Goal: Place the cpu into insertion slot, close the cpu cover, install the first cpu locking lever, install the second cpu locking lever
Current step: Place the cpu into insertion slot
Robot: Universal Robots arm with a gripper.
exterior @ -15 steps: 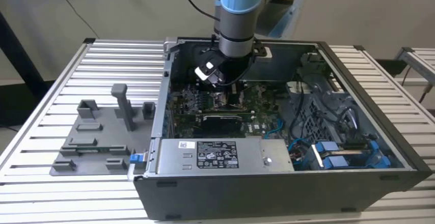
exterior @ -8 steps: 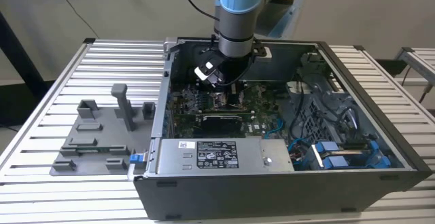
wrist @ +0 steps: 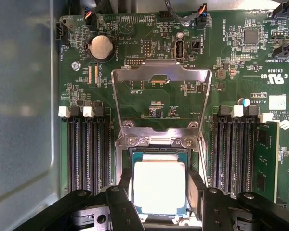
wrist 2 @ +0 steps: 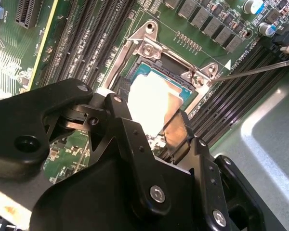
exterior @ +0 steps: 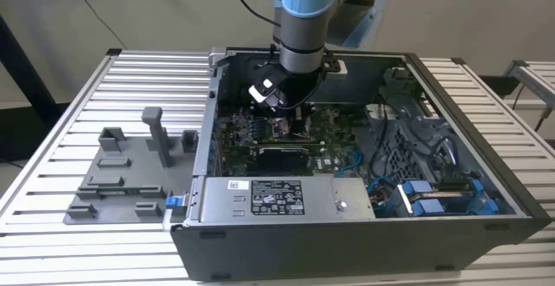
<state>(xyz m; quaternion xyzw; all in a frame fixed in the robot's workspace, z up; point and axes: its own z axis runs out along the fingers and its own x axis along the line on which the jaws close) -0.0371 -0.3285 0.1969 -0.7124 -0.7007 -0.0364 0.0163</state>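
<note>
1. Reaching straight down with the arm (exterior: 303,13) into an open computer case (exterior: 347,234) on a slatted table (exterior: 130,84), right above the green motherboard (exterior: 325,140).
2. Pinching the cpu (wrist: 159,186) between the jaws, one black finger (wrist: 196,187) pressed against each of two opposite edges, silver face up.
3. In the second wrist view, gripping the same cpu (wrist 2: 151,103) with a finger pad (wrist 2: 176,134) flat against its edge.
4. Holding it squarely over the insertion slot (wrist: 159,153), directly under the jaws and inside the silver rim. Cannot tell whether seated or just above.
5. Just beyond the jaws, past the slot's hinge: the cpu cover (wrist: 130,73), open and tipped back, with green board showing through its square window.
6. On both flanks of the jaws: rows of black memory slots (wrist: 86,154).
7. Near one corner of the slot (wrist 2: 176,62), just beside the jaws: a thin metal rod (wrist 2: 260,67) running outward over the board.
8. Well apart from the jaws, outside the case: a grey fixture tray (exterior: 121,182) on the table.
</note>
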